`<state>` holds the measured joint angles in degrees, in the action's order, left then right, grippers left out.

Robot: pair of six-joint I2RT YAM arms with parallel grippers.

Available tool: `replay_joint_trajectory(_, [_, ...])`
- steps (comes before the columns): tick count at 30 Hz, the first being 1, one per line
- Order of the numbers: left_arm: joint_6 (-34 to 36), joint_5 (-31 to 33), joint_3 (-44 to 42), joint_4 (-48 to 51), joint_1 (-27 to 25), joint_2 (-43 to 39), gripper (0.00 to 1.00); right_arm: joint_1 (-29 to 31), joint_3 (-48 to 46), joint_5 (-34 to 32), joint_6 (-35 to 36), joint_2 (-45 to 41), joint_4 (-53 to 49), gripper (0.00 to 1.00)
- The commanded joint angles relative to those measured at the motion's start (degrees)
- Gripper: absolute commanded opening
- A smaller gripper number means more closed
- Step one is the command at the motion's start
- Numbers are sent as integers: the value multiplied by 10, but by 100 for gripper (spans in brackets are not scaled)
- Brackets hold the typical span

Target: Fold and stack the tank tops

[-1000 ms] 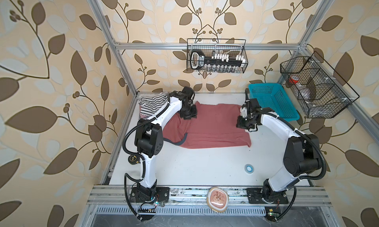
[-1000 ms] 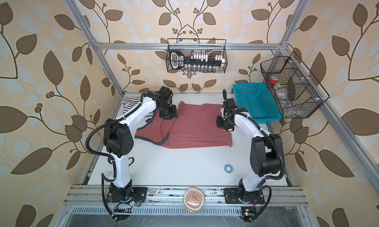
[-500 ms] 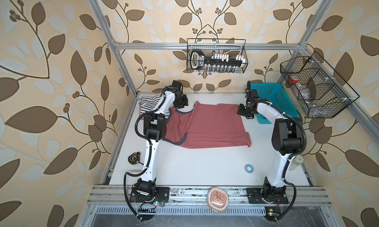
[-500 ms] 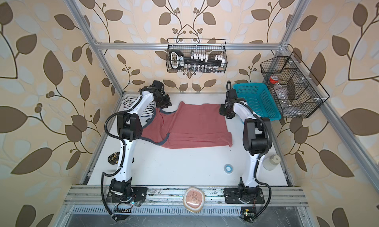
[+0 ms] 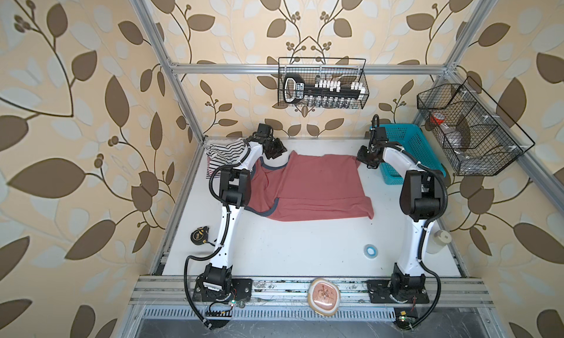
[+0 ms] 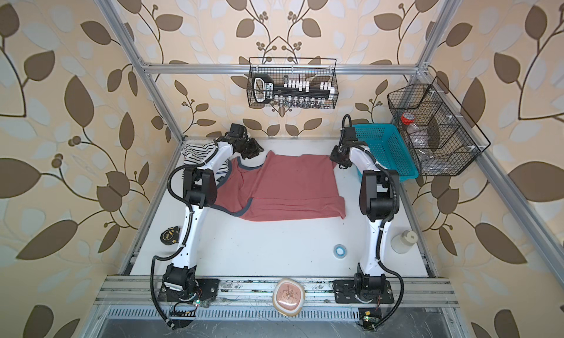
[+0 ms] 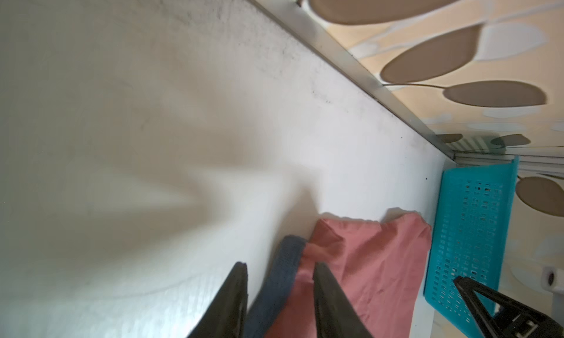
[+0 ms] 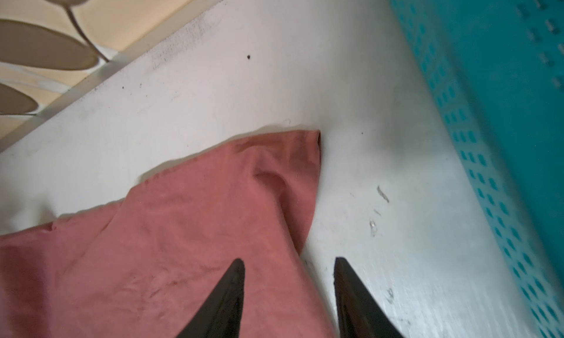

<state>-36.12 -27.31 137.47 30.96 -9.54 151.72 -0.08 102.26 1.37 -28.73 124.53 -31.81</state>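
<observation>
Jaws apart; red top spread

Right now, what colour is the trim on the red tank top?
Grey-blue trim, clearest in the left wrist view.

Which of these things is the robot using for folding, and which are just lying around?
For the job:
dusty red tank top

Just lying about:
black-and-white striped top
teal basket
tape measure
blue tape roll
white bottle
</observation>
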Motion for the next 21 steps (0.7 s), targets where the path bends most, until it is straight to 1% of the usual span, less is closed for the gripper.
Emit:
replay_joint_trajectory(1, [-30,-27,27,-40,1,21,38,1,44,-4,-18,40,-17,48])
replay_joint_trajectory(6, [-45,-47,32,-60,0,39,40,1,99,-3,-16,82,-47,47])
replay_joint_trajectory(10, [-50,-62,30,-73,-3,42,43,5,119,-38,-6,96,-77,47])
replay_joint_trajectory(16, [-45,-79,29,-79,-16,48,44,5,150,-55,-2,124,-108,50])
replay_joint_trajectory(19, [-41,-86,28,-75,-21,53,43,5,171,-48,0,139,-116,51])
replay_joint_trajectory(21, [-40,-91,22,-74,-22,55,39,4,185,-47,0,150,-123,53])
